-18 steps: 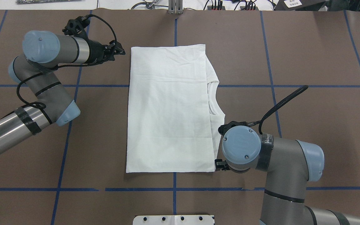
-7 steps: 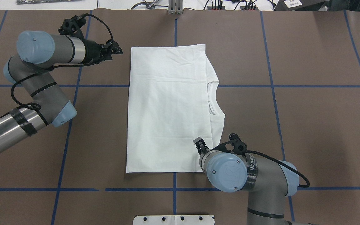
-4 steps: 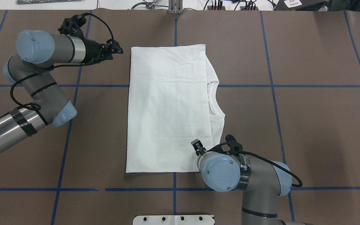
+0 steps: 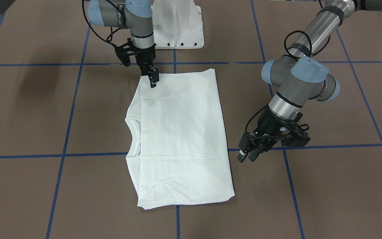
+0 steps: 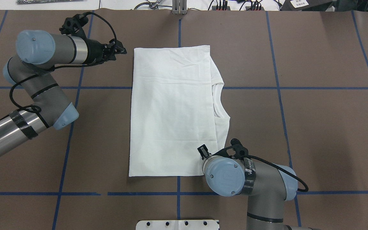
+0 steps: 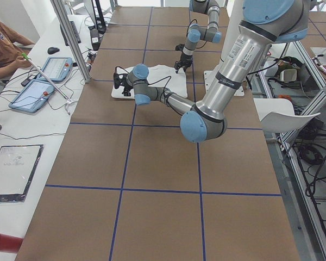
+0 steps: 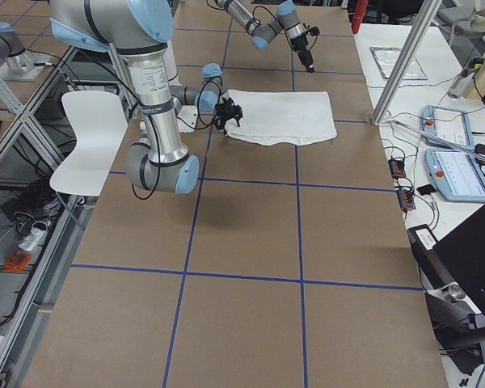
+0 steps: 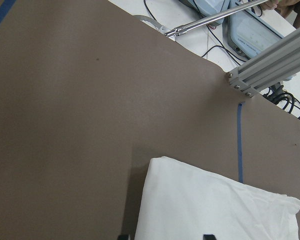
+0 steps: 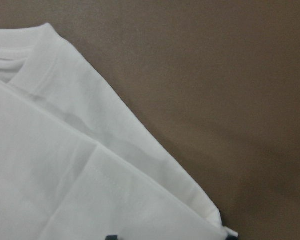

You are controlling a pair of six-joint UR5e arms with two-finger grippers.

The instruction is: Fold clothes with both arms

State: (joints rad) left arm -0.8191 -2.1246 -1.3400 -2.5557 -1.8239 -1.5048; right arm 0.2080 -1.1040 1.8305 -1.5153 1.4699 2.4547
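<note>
The white T-shirt [image 5: 174, 111] lies folded flat into a rectangle in the middle of the brown table, with its ribbed collar [image 5: 217, 100] showing at its right edge. No black text shows on the shirt. My left gripper [image 5: 120, 51] is open and empty, just left of the shirt's far left corner; the left wrist view shows that corner [image 8: 215, 205]. My right gripper [image 5: 204, 151] is open and points down over the shirt's near right part; in the front view [image 4: 153, 79] it is just above the cloth. The right wrist view shows the folded layers [image 9: 65, 175] and collar [image 9: 35, 80].
The white pedestal base [image 5: 177, 224] stands at the near edge. Blue tape lines [image 5: 276, 88] cross the brown table. An aluminium post [image 5: 179, 8] stands at the far edge. A person [image 6: 5, 43] sits by tablets [image 6: 41, 89] past the far side.
My right arm has swung from the shirt's near right corner. Its gripper now stands over the near right part of the cloth. My left gripper has drawn slightly left. The shirt has not moved.
</note>
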